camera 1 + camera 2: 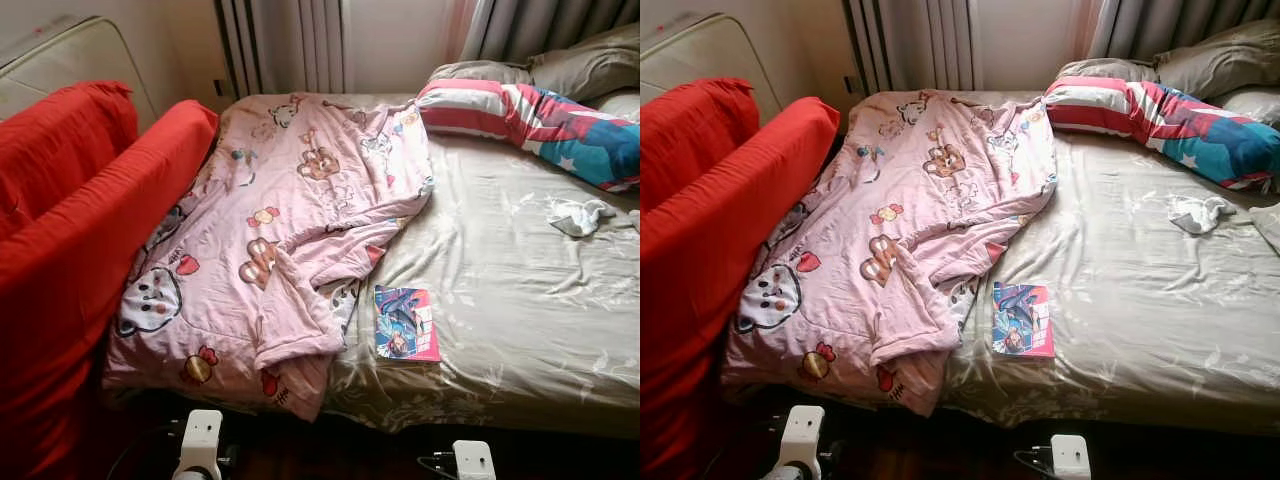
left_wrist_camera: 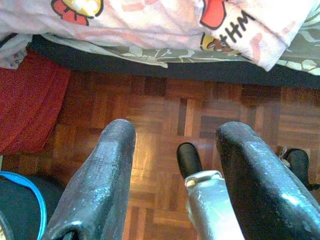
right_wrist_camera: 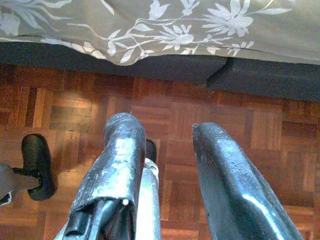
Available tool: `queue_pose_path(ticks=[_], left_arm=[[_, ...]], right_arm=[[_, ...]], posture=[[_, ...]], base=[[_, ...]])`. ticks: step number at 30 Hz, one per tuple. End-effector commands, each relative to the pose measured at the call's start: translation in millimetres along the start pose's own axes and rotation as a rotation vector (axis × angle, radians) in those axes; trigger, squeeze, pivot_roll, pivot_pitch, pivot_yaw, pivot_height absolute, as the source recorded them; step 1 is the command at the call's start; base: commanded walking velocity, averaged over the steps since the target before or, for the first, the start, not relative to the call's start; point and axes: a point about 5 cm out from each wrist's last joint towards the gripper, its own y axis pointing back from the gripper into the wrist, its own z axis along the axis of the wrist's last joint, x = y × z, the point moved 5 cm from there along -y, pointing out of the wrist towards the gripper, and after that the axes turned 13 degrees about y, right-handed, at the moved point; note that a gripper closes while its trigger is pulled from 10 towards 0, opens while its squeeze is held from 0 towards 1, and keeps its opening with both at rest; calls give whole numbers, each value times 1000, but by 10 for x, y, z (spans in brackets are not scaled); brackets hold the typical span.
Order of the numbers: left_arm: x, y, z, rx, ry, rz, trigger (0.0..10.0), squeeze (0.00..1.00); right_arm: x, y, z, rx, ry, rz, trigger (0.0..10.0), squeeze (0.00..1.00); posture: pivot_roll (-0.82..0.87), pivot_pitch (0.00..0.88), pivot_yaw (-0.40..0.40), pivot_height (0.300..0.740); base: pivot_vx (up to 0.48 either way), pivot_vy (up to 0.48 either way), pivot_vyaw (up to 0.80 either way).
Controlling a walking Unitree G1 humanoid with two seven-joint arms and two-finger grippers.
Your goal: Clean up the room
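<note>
A pink cartoon-print blanket point(image 1: 270, 240) lies crumpled over the left half of the bed and hangs over its front edge. A colourful book point(image 1: 405, 323) rests on the beige sheet point(image 1: 520, 300) near the front edge. A crumpled white cloth point(image 1: 580, 216) lies at the right. A striped red, white and blue pillow point(image 1: 545, 120) sits at the head. Both arms hang low before the bed. My left gripper point(image 2: 175, 150) is open above the parquet floor, holding nothing. My right gripper point(image 3: 167, 145) is open over the floor too, empty.
A red sofa point(image 1: 70, 240) stands against the bed's left side. Grey pillows point(image 1: 585, 65) lie at the back right, curtains point(image 1: 290, 45) behind. Parquet floor point(image 3: 225, 125) runs under the bed's dark base. A blue cable point(image 2: 30, 195) lies near the left gripper.
</note>
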Motion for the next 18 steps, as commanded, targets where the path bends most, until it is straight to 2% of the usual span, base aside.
queue_pose_path(ticks=[1,6,9,18], left_arm=[[29,5,-21,10,7,8,10000,0],[26,6,-24,10,8,8,10000,0],[13,4,-26,11,9,6,10000,0],[26,9,-29,8,15,7,10000,0]], right_arm=[[37,11,-38,7,0,13,10000,0],[33,14,-42,3,-9,15,10000,0],[8,24,-99,21,-42,4,10000,0],[18,27,-107,21,-34,13,10000,0]], posture=[[-70,97,59,740],[-70,105,58,740],[-69,110,56,740],[-66,118,55,740]], base=[[0,0,0],[0,0,678],[0,0,0],[0,0,0]])
